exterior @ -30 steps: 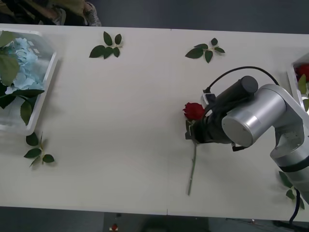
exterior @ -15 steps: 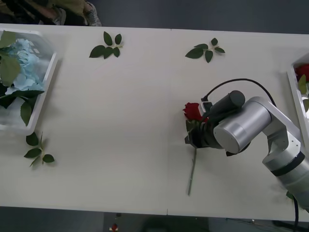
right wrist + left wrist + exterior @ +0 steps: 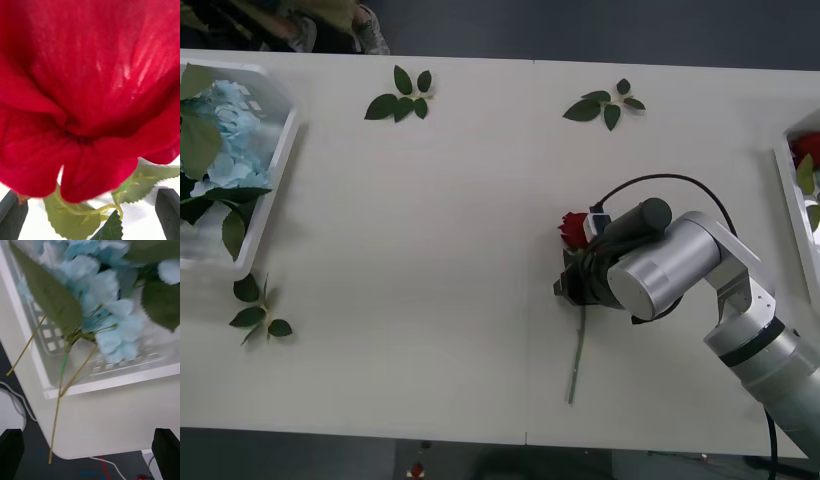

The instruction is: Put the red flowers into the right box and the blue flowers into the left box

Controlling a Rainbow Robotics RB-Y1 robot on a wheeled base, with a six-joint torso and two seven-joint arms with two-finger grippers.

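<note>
The long pale table (image 3: 440, 250) spans the front view, and the right arm (image 3: 725, 310) reaches across its right half with the silver wrist turned toward the middle. At the table's left edge sits the left box (image 3: 265, 190), a shallow translucent tray holding the blue flowers (image 3: 225, 130) and their large green leaves; the left wrist view looks down on the same tray's rim and ribbed bottom (image 3: 112, 378), with the pale blue clusters (image 3: 101, 311) and thin stems spilling over its edge, and the left gripper (image 3: 88, 448) hangs apart from them with its dark fingers spread to the two corners, holding nothing. At the far right edge a sliver of the right box (image 3: 786, 170) shows, with a red bloom (image 3: 808, 146) inside it. The right gripper (image 3: 572, 285) is down at a single red rose (image 3: 578, 228) lying on the table right of centre, bloom pointing away from the robot and thin stem (image 3: 578, 355) trailing toward the near edge. In the right wrist view the red petals (image 3: 86, 86) crowd the lens (green leaves (image 3: 71, 217) below them), and the black fingers (image 3: 168, 210) stand wide at either side of the stem, not closed on it. Loose leaf sprigs lie scattered: two near the far edge (image 3: 400, 95) (image 3: 605, 103) and one near the left box (image 3: 258, 308).
</note>
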